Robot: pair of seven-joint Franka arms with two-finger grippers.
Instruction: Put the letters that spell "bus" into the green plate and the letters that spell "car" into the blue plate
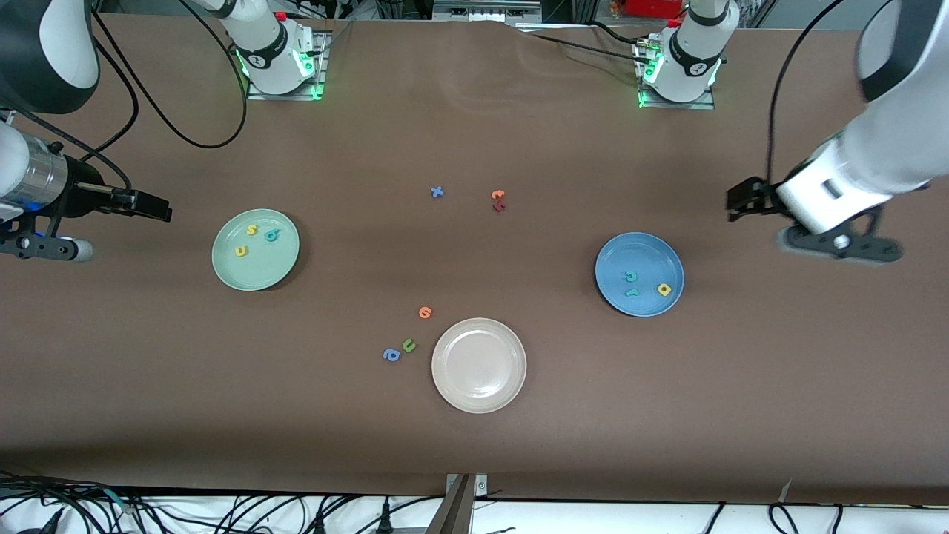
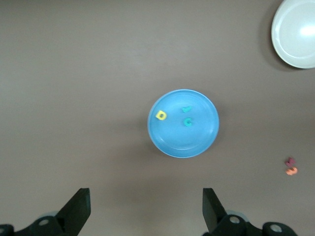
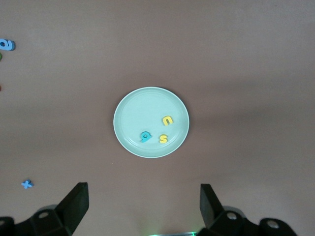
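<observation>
Left gripper point(image 1: 741, 200): up in the air over bare table at the left arm's end; jaws spread wide, nothing between them; in the left wrist view both fingers point(image 2: 78, 209) apart with the blue plate framed past them.
Right gripper point(image 1: 152, 206): raised over bare table at the right arm's end; jaws wide apart, empty; in the right wrist view fingers point(image 3: 74, 204) parted with the green plate framed past them.
Blue plate point(image 1: 615, 256): on the table near the left gripper, toward the table's middle from it; well apart from the right gripper.
Letters in the blue plate: teal c point(image 1: 631, 277), teal r point(image 1: 631, 292) just beside it, yellow a point(image 1: 664, 290) close by; all lying flat inside the rim.
Green plate point(image 1: 233, 271): on the table near the right gripper, toward the table's middle from it; well apart from the left gripper.
Letters in the green plate: yellow s point(image 1: 252, 230), yellow u point(image 1: 242, 251), teal b point(image 1: 272, 236); all flat inside the rim.
Beige plate point(image 1: 479, 389): roughly midway between the two grippers, nearer to the front camera than both; nothing in it.
Loose letters by the beige plate: orange letter point(image 1: 425, 312), green u point(image 1: 409, 345), blue a point(image 1: 391, 355); on the table, outside any plate.
Loose letters between the grippers: blue x point(image 1: 437, 192); orange piece point(image 1: 498, 195) touching a dark red piece point(image 1: 499, 207).
</observation>
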